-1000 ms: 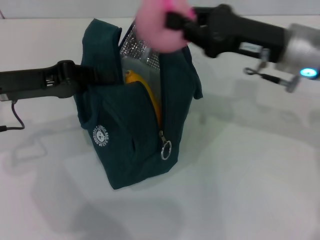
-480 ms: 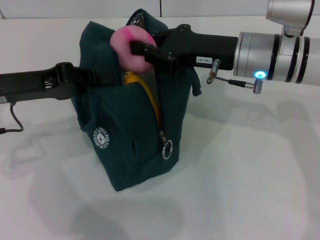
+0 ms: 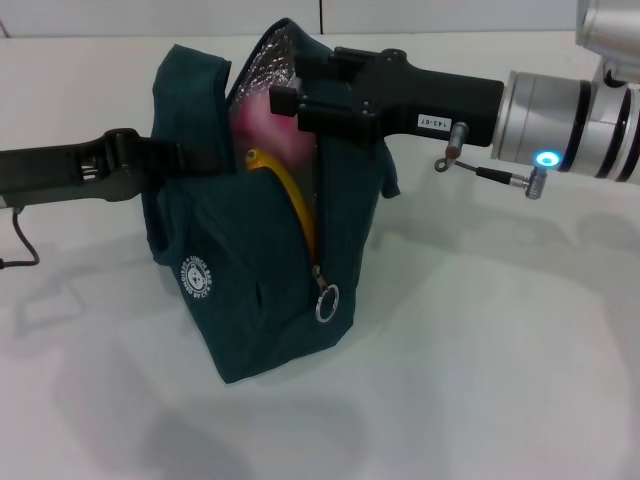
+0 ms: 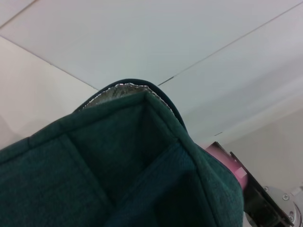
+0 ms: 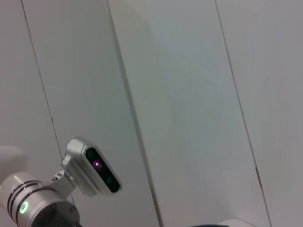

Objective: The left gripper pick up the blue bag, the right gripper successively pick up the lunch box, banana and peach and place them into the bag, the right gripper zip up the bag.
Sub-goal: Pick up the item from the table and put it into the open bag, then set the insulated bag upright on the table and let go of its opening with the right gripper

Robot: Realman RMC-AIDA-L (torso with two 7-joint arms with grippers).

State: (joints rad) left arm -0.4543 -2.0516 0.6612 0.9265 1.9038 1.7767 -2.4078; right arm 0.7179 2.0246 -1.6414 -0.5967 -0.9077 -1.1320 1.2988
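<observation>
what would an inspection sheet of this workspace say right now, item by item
surface: white table, bare around the bag
job's things: blue bag upright, unzipped, foil lining showing; banana inside; peach down in the opening; lunch box not seen
clutter: nothing seen
grippers: left tool at the bag's left side; right tool at the bag's mouth by the peach
cables: black cable hanging from the left arm; thin lead under the right arm
surroundings: pale panelled wall

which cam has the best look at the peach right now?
Head view. The peach shows as a pink patch inside the blue bag's open mouth, just behind the right hand, above the banana. The left wrist view catches only a pink sliver past the bag's edge. The right wrist view shows none of it.
</observation>
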